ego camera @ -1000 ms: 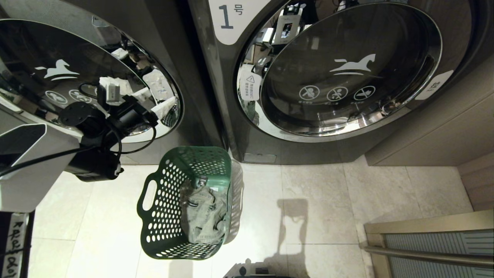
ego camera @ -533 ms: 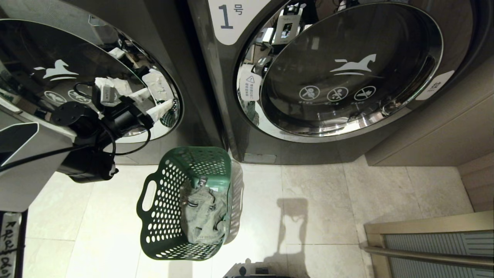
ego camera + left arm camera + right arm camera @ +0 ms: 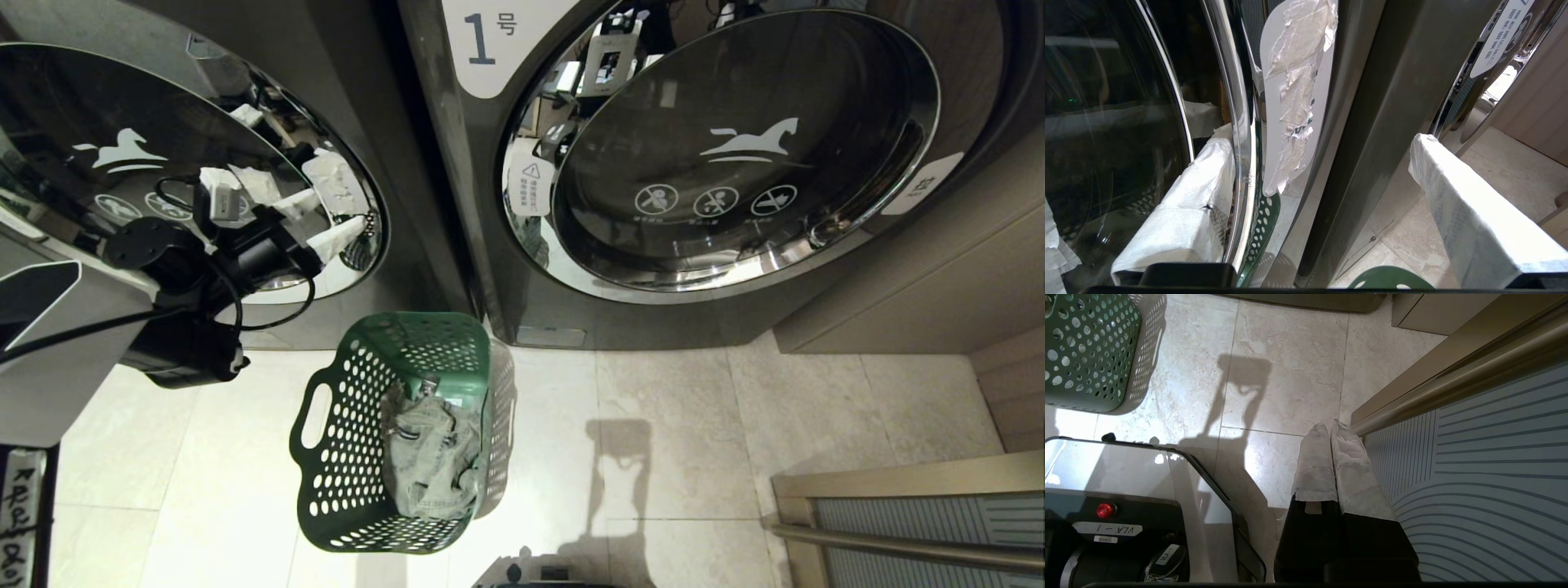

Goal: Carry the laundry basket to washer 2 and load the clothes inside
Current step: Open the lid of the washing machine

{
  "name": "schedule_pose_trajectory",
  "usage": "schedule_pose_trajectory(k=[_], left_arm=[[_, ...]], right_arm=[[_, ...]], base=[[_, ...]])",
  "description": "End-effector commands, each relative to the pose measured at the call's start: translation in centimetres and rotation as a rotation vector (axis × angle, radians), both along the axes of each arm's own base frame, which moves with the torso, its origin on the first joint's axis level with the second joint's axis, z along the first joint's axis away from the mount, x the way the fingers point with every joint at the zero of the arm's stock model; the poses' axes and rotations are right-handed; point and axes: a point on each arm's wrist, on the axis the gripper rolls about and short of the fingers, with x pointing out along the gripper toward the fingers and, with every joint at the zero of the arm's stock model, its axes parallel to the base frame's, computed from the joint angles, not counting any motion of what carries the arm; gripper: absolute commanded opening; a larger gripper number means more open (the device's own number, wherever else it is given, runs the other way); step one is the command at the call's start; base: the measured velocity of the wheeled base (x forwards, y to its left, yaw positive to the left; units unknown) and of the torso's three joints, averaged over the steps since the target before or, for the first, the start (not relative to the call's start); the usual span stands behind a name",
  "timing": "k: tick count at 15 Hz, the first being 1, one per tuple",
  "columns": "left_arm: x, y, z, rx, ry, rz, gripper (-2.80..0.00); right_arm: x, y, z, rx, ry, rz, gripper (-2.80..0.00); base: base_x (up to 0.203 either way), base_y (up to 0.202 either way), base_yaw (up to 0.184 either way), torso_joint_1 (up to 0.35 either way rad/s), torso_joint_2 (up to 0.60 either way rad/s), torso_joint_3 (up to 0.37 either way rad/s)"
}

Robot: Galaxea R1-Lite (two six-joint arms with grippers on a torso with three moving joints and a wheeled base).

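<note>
As before, the left end effector (image 3: 322, 220) stays spread at the washer door (image 3: 163, 171).

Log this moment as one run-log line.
left gripper: open, at door edge of left washer | right gripper: shut, parked over floor | laundry basket: on floor | clothes: in basket

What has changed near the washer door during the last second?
The left gripper, jaws open, has shifted a little to the left across the glass door of the left washer and holds nothing. The laundry basket with the clothes stayed on the floor; the right gripper stayed shut.
</note>
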Motion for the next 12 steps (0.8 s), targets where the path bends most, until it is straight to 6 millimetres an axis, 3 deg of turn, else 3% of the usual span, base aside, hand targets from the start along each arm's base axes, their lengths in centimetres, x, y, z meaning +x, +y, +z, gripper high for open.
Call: schedule_pose_trajectory(k=[1, 12], left_arm=[[0.5, -0.4, -1.2, 0.006, 0.023, -0.020, 0.00], [1.0, -3.5, -1.3, 0.026, -0.001, -0.112, 0.00]], right_arm=[[0.0, 0.0, 0.0, -0.001, 0.003, 0.001, -2.80], [0.0, 0.0, 0.0, -0.001, 0.003, 0.001, -2.80]], base=[[0.000, 0.000, 0.000, 0.000, 0.00, 0.000], [0.000, 0.000, 0.000, 0.000, 0.00, 0.000]])
